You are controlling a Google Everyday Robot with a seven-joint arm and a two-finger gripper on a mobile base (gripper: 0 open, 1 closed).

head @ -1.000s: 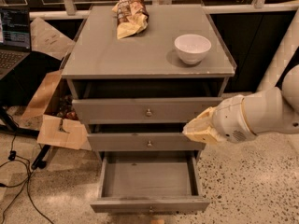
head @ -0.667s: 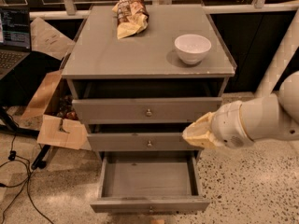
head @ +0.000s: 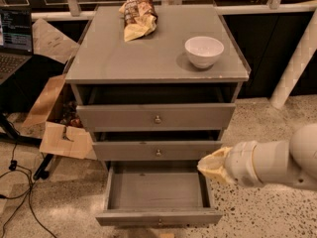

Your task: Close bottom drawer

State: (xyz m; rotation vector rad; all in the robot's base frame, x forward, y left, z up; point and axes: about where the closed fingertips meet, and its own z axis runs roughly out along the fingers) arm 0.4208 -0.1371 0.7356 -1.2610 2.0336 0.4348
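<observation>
The approach is judged to be the step in hand: the bottom drawer (head: 158,217) is seen pulled well out of the cabinet (head: 148,48), with its front and small knob (head: 159,221) far forward of the middle drawer (head: 157,150) above it. The hand (head: 214,166) is held just beside the drawer's right wall, above it and behind its front. The hand is together, and no contact with the drawer is seen. For the next move, the hand would need to be brought round in front of the drawer face, lowered to it, and then pushed straight back toward the cabinet. Compared with a second ago, the hand has been lowered from the level of the middle drawer front to that of the open bottom drawer, while the drawer has been left as far out as it was
</observation>
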